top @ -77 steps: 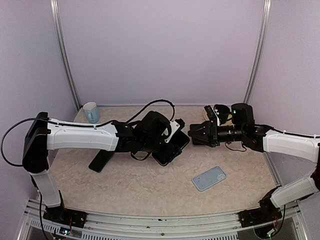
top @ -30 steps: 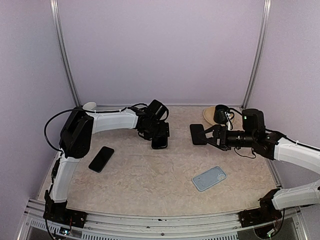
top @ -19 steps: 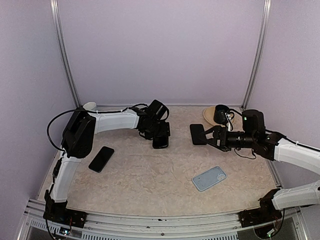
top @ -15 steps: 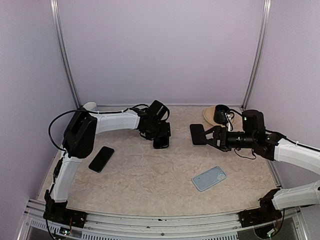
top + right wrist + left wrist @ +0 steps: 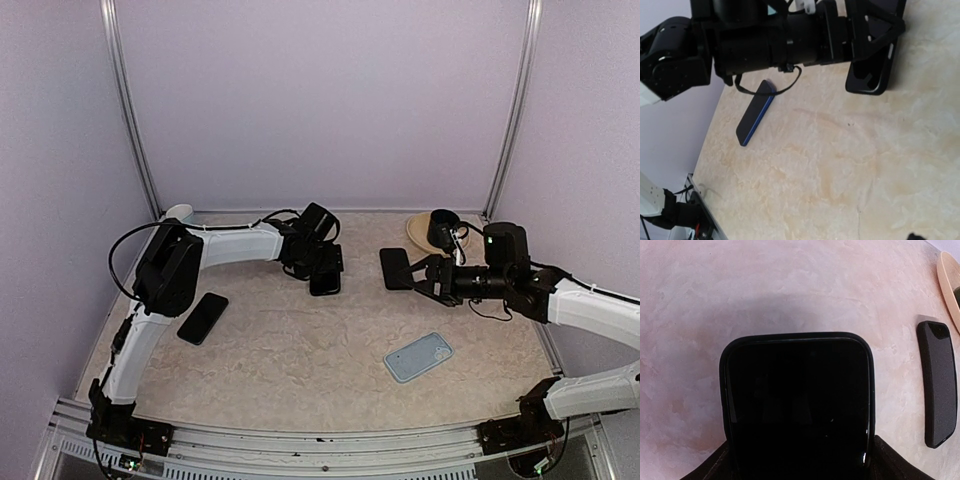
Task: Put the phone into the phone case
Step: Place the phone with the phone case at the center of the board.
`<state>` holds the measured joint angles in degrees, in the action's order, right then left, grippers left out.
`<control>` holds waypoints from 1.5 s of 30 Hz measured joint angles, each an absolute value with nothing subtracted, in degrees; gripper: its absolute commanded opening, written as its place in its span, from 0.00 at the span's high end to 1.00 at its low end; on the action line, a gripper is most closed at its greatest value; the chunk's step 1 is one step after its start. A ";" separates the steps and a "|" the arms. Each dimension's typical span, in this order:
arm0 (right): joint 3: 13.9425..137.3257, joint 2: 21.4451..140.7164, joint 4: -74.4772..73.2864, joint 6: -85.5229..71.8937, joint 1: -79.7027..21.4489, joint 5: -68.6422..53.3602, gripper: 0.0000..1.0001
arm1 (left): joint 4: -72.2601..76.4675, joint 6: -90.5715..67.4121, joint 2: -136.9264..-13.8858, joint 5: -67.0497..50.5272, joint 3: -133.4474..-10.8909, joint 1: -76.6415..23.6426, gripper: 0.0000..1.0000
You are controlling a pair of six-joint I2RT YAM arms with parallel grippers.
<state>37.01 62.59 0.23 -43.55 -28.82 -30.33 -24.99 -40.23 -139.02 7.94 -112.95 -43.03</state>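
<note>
Left gripper is found clamped on the phone. The black case lies on the table (open side not discernible). Corners should be aligned before pressing.

Lab test booth: plain lilac walls, aluminium rails.

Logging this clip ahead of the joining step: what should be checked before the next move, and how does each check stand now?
1. Left pincer clamped on black phone: ok.
2. Right pincer clamped on dark slab: no.
3. Phone and slab apart, table showing between them: ok.
4. Slab's open side facing the phone: cannot tell.
5. Light blue case lying uncovered on the table: ok.
6. Second phone away from both pincers: ok.
</note>
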 measured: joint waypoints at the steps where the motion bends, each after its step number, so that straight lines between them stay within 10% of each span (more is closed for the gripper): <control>1: 36.88 62.59 0.23 -43.55 -28.82 -30.33 0.09 | -24.86 -40.23 -139.13 7.94 -112.99 -42.87 0.56; 45: 36.77 63.35 -0.32 -43.13 -28.80 -30.28 0.09 | -20.21 -40.77 -141.97 6.85 -114.83 -41.76 0.26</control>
